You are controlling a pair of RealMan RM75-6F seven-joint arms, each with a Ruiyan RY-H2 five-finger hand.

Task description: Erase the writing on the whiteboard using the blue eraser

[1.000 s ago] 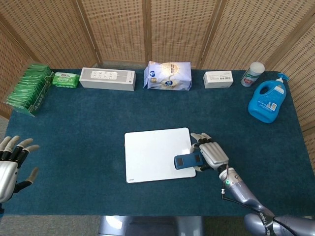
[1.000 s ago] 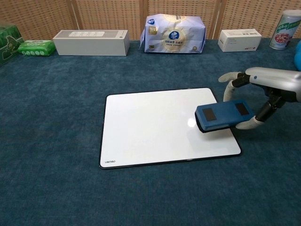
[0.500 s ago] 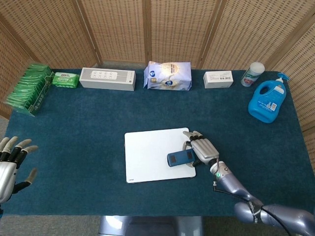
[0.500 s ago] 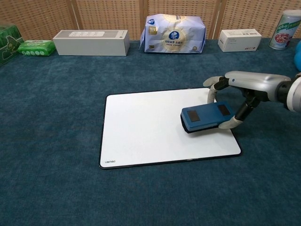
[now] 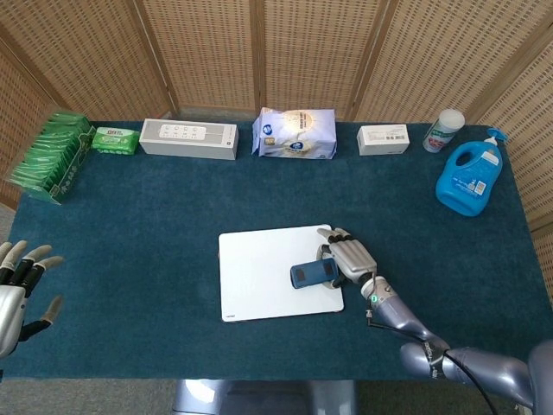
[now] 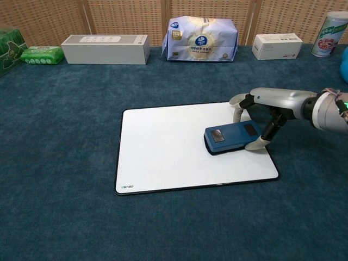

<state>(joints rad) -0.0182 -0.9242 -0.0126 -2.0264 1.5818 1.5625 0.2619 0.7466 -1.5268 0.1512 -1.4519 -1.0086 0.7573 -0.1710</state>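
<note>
My left hand hangs off the table's near left corner, fingers spread and holding nothing.

The whiteboard lies flat on the blue cloth of the table, near the front edge and a little right of the middle. It is a white rectangle with a thin dark rim and rounded corners, with a small grey mark at its near left corner; the surface I can see looks clean white.

On the board's right half sits the eraser, a flat blue block with a darker underside and two small dark patches on top. It rests on the board, its long side running across. My right hand reaches over it from the right, with fingertips pinching its near and far sides.

Along the far edge, left to right, stand green packets, a small green pack, a long white box, a white bag, a small white box and a can. A blue jug stands near the right edge.
</note>
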